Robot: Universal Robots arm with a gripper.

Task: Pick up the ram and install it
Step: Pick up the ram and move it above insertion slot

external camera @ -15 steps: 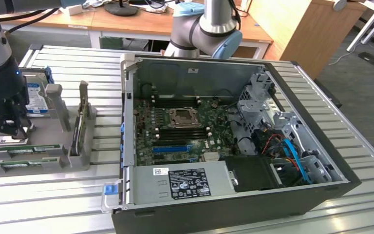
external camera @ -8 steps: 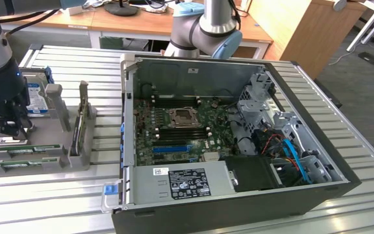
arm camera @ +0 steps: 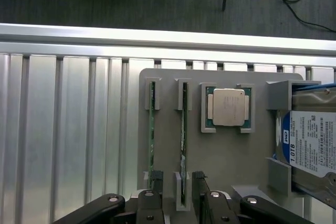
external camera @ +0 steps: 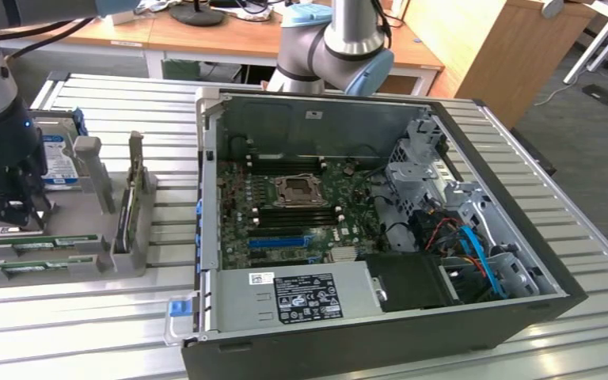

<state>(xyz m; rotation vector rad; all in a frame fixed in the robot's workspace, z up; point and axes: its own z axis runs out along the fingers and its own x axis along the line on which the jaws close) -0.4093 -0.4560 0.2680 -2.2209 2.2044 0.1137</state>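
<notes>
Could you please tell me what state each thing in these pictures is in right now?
gripper, open, low over the holder, holding nothing.
ram, on edge in its slot, between the open jaws, not yet lifted.
second ram stick, on edge in the neighbouring slot.
processor, flat in its recess.
hard drive, seated in its bracket.
computer case, side open, board exposed.

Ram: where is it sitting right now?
In the wrist view, the ram stands on edge in the gray holder's slot next to the processor, between the fingers of the open claw.
</notes>
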